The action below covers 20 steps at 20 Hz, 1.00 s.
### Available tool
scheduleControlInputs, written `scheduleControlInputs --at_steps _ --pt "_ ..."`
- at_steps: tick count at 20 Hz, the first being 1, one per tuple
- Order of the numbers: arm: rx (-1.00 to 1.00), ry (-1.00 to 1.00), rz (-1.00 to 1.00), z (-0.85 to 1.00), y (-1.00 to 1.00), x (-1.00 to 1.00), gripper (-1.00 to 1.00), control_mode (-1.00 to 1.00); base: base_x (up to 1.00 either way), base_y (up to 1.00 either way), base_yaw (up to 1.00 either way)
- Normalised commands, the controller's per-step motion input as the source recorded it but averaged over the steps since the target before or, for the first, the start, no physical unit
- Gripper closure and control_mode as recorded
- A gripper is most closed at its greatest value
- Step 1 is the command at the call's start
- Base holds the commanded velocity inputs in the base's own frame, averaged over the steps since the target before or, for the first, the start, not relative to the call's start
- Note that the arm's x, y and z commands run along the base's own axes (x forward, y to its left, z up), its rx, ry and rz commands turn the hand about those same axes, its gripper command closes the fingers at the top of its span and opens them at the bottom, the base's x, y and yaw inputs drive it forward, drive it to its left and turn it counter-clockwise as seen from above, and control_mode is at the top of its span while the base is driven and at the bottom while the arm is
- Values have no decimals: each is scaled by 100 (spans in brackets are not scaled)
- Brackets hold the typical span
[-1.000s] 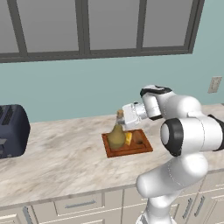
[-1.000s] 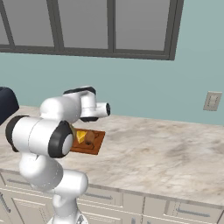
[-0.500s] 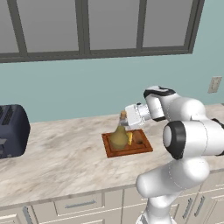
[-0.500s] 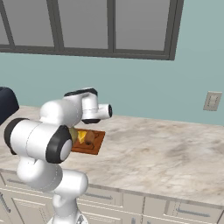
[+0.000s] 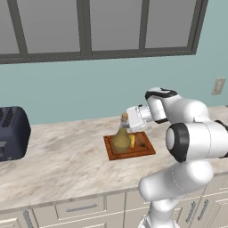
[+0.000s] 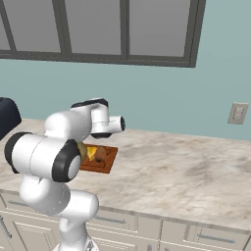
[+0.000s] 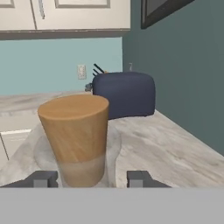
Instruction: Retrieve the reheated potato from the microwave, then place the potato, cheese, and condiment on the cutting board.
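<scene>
Up close, the hand view looks along the gripper (image 7: 92,178) at the bottle's (image 7: 75,144) tan cork stopper, which stands between the two dark fingertips (image 7: 43,179); a small gap shows between the stopper and the fingertip on the right of that view, so the jaws look slightly spread around it, though whether the other fingertip touches cannot be told. Behind the stopper this view also shows the dark blue toaster (image 7: 124,94) on the marble counter (image 7: 170,148), a wall outlet, and pale upper cabinets. The left base view gives the wider scene: the bottle (image 5: 121,138), olive-tan with a round belly and narrow neck, stands upright on the left part of the reddish-brown cutting board (image 5: 129,146), with the arm's white hand reaching in from the right at the level of its stopper. Just right of the bottle lies the small yellow cheese wedge (image 5: 132,140), and beside that a small brown lump, the potato (image 5: 140,143) (both are tiny here and hard to make out in detail). The toaster (image 5: 13,132) sits well apart at the left end of the counter (image 5: 62,160). From the right base view the arm covers most of the bottle, but the board (image 6: 101,163), cheese (image 6: 91,152) and potato (image 6: 100,154) show beyond it.
</scene>
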Motion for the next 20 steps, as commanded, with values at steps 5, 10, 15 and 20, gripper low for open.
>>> scheduleControlInputs --at_steps 5,10,15,20 --pt "0 0 0 -9 1 -1 -100 -100 0 0 0" --pt "0 4 0 -1 4 0 -100 -100 0 0 0" --pt "-2 8 0 7 9 0 -100 -100 0 0 0" --pt "-4 8 0 17 6 0 -100 -100 0 0 0"
